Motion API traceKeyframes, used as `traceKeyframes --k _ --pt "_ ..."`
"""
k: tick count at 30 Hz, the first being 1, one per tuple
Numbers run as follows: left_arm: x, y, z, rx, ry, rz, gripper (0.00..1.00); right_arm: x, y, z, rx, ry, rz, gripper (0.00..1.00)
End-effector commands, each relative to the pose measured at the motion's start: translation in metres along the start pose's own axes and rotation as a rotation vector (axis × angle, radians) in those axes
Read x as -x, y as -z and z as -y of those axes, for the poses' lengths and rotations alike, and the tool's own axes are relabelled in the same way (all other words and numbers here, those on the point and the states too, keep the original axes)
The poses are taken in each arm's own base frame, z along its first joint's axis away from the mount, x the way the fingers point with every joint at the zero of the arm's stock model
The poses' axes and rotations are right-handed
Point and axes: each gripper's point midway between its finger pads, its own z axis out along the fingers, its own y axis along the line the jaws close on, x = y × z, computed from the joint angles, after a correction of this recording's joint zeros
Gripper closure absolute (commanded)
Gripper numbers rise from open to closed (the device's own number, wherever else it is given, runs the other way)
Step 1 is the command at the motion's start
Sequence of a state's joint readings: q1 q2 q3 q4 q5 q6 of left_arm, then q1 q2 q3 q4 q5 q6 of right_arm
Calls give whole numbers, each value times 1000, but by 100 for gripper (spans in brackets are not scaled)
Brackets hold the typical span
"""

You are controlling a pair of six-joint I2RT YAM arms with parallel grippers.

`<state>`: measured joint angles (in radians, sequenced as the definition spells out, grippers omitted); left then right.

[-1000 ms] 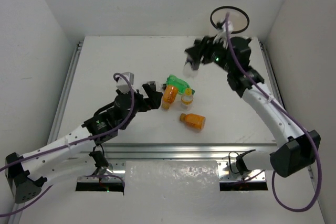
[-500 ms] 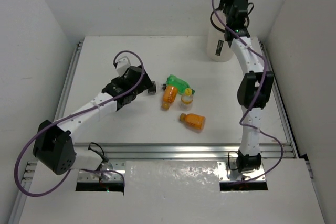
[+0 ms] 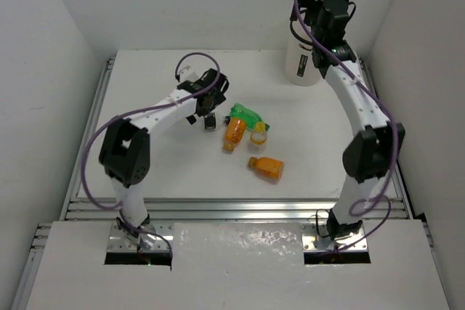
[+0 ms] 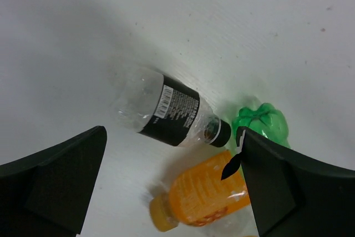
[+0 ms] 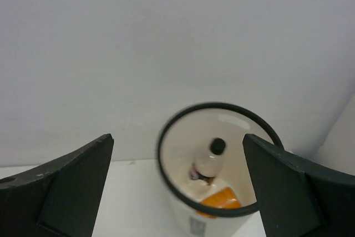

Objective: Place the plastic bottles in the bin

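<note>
**Ana:** Top external first. What has changed over the last second?

**Ben:** Mostly the right arm. A second ago the right gripper (image 5: 177, 135) was out over the middle of the table (image 3: 182, 172) with something pale between its fingers. Half a second ago it had swung up over the bin (image 3: 298, 67), and now it hangs there at the far right corner.

**Ana:** Is it gripping anything?

**Ben:** No. Its wrist view shows the fingers spread wide with nothing between them. Below them, inside the bin's black rim, there is a dark-capped bottle (image 5: 209, 162), and an orange binned bottle (image 5: 217, 199) just under it in the picture.

**Ana:** And the left side?

**Ben:** The left arm has folded up, so its elbow now stands high near the base. Before, the arm lay low and reached in from the near left. The left gripper (image 4: 171, 130) is released too, with its fingers wide apart above the labelled bottle (image 4: 166, 112). That one is clear with a black label and lies on its side on the table. I see no contact between them.

**Ana:** Did that bottle shift?

**Ben:** No, it lies in the same spot, its cap towards the green bottle (image 3: 245, 115).

**Ana:** And the others?

**Ben:** They lie where they were. The upper orange bottle (image 3: 234, 133) is against the green one, with the yellow-capped bottle (image 3: 258, 134) just beside them. The near orange bottle (image 3: 266, 168) lies a little apart, closer to the arm bases. All of them are well apart from the bin.
</note>
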<state>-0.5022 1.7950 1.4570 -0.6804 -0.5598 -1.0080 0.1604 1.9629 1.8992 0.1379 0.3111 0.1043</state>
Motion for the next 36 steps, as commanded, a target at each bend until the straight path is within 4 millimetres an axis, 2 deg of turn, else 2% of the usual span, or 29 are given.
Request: traceKeyframes --k 1,2,3,4,6,7,8,9,10,13,17,19,20,21,22,23,24,25,26,27,28,29,30,31,32,33,34,35,36 --pt "-20 -24 -3 170 114 -83 0 60 65 -26 112 -79 42 1" --pt "-25 -28 -7 201 103 -95 0 58 74 -26 127 -84 25 1" --pt "-30 -31 -4 201 103 -110 0 52 85 -36 163 -91 3 1" --pt "-34 -36 -2 202 108 -118 0 44 102 -41 213 -87 -24 1" --pt "-38 -48 0 202 129 -98 0 35 119 -51 260 -88 -49 1" --pt "-41 -53 -5 219 134 -90 0 17 127 -58 301 -83 -92 1" --pt "-41 -56 -7 229 146 -83 0 23 136 -59 323 -90 -83 1" --pt "-43 -61 -9 240 152 -76 2 20 142 -64 343 -105 -93 1" --pt "-45 -63 -13 255 154 -70 3 7 147 -67 356 -106 -119 1" --pt "-50 -72 -21 281 165 -55 8 1 159 -76 405 -131 -139 1" --pt "-45 -84 -44 355 177 -8 45 -2 175 -91 459 -147 -167 1" --pt "-37 -83 -57 386 183 10 51 -4 182 -102 519 -159 -187 1" --pt "-26 -77 -53 354 184 33 59 -4 190 -113 584 -178 -204 1" --pt "-24 -77 -64 355 154 56 69 -8 195 -118 614 -188 -226 1" --pt "-20 -74 -63 322 134 67 88 -9 200 -123 648 -200 -237 1" --pt "-12 -65 -61 242 94 88 97 -11 212 -134 731 -226 -264 1" --pt "-9 -58 -59 193 76 95 100 -10 220 -141 784 -241 -277 1" --pt "-3 -40 -54 69 26 99 100 -7 237 -155 907 -269 -297 1" --pt "20 -20 -32 -45 39 134 100 -4 246 -161 965 -287 -311 1" --pt "2 -15 -44 -88 -20 114 100 -2 255 -166 1016 -313 -326 1" --pt "34 28 -20 -290 -24 216 100 1 264 -172 1062 -365 -357 1" --pt "9 37 -28 -385 -80 162 100 4 271 -177 1118 -393 -364 1" --pt "7 58 -18 -508 -96 177 100 5 287 -184 1214 -426 -401 1" --pt "26 115 3 -772 -101 252 100 16 293 -188 1260 -477 -387 1" --pt "5 122 -6 -849 -140 237 100 11 299 -191 1294 -505 -409 1" --pt "2 145 -3 -970 -163 257 100 10 308 -194 1346 -529 -433 1" --pt "17 189 0 -1140 -168 361 100 11 315 -199 1378 -545 -445 1" --pt "-9 205 -3 -1274 -242 312 100 11 319 -203 1398 -558 -453 1" --pt "-6 235 -3 -1396 -265 370 100 10 326 -210 1418 -553 -462 1"
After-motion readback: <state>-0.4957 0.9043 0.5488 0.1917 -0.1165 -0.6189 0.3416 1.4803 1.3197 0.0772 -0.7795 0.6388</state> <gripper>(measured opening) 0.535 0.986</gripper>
